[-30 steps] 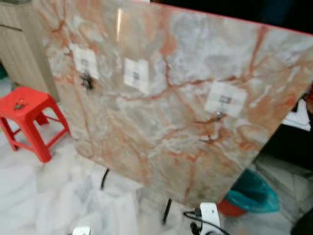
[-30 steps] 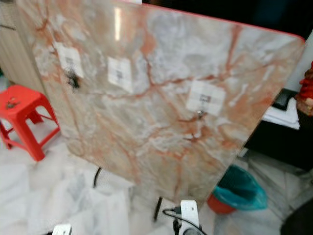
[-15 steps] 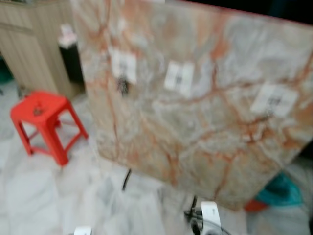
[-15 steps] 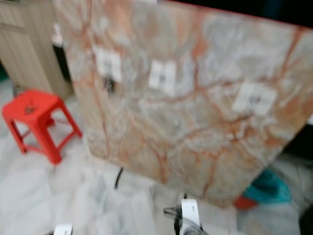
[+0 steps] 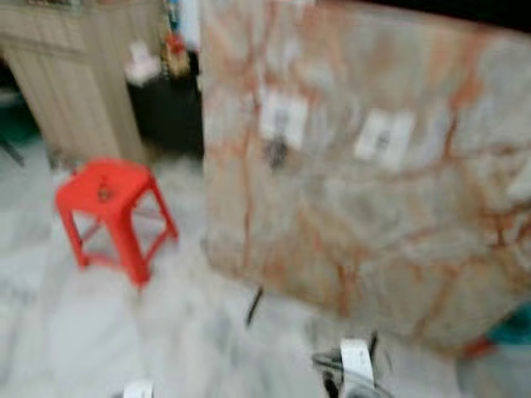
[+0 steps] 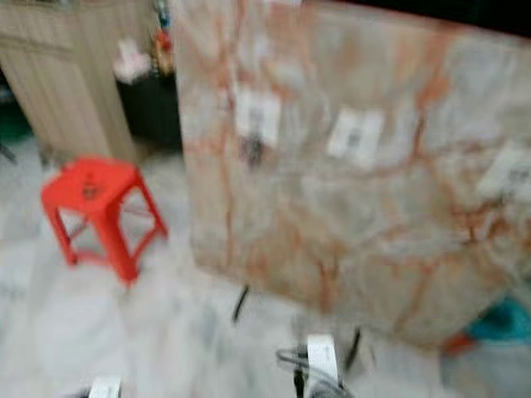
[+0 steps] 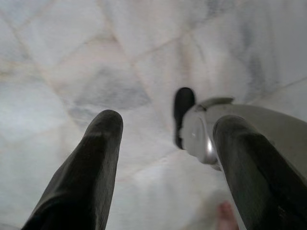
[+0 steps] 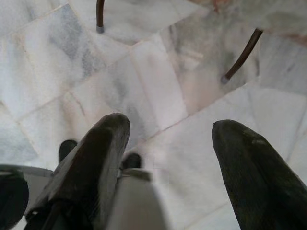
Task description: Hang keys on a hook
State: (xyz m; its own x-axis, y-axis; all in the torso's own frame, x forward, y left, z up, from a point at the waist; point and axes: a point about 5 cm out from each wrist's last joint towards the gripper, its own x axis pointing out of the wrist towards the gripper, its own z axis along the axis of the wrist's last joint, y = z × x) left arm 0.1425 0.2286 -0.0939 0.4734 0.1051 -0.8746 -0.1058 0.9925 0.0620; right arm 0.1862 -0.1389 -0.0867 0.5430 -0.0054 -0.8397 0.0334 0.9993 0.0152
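The eye views are blurred. A small dark bunch, probably the keys [image 5: 104,193], lies on a red plastic stool [image 5: 116,211] at the left. Beside it leans a large pink-veined marble board [image 5: 373,215] with white hook pads [image 5: 282,116] [image 5: 383,134]; something dark [image 5: 276,153] hangs under the left pad. My left gripper [image 7: 168,124] is open and empty, low over the marble floor. My right gripper [image 8: 170,127] is also open and empty above the floor, near the board's thin dark legs [image 8: 242,55].
A wooden cabinet [image 5: 75,75] and a low black unit [image 5: 166,112] with small items on top stand behind the stool. A teal bin [image 6: 502,319] sits at the far right. White-grey marble floor [image 5: 99,332] lies between me and the stool.
The whole picture has shifted right, so the camera has swung left. The stool sits nearer the middle and more of the cabinet has come into view. Blur has grown.
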